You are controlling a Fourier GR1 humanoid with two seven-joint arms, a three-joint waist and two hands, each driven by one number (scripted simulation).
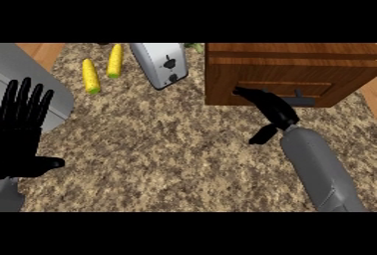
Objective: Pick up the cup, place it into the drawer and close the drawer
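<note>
Reaching across the speckled stone counter (169, 149), the right hand (274, 110) is touching straight fingers to the shut front of the brown wooden drawer box (287, 64), gripping nothing. The left hand (22, 129) is resting open by the left edge. No cup is showing. Two yellow corn cobs (101, 68) are lying beside a silver toaster (159, 63).

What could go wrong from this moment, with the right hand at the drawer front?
1. The right hand has straight fingers against the front of the wooden drawer unit, near its handle; a push off centre might let the fingers slip aside.
2. No cup is visible, so whether it sits inside cannot be confirmed.
3. The toaster stands close to the unit's left side; a wide arm swing might knock it.
</note>
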